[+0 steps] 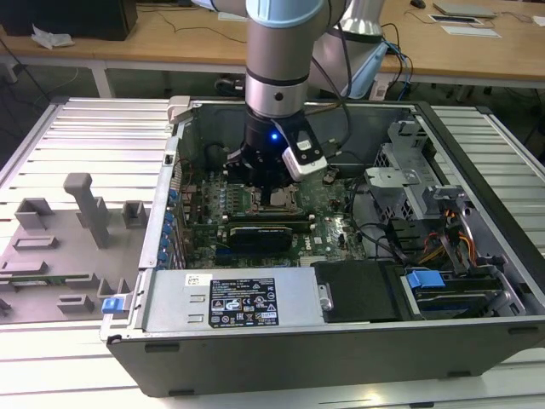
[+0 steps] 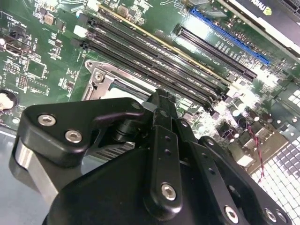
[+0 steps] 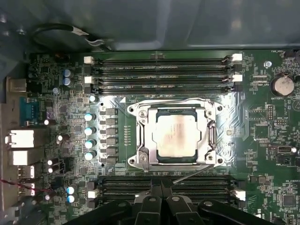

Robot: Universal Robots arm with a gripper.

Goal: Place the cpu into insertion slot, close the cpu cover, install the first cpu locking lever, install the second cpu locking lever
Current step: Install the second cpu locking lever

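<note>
Tool [image 3: 161, 197] hangs right over the socket, looks clenched on nothing. The cpu [image 3: 176, 136] is already seated with the cpu cover [image 3: 174, 108] down over it; can't tell if the levers are locked.

The exterior view is looking down into the open case [image 1: 358, 336] from above its front; both wrist views are sitting close over the motherboard [image 3: 56, 84].

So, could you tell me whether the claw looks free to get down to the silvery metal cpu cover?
Probably yes: the claw hangs just beside the cpu cover, with nothing between them.
</note>
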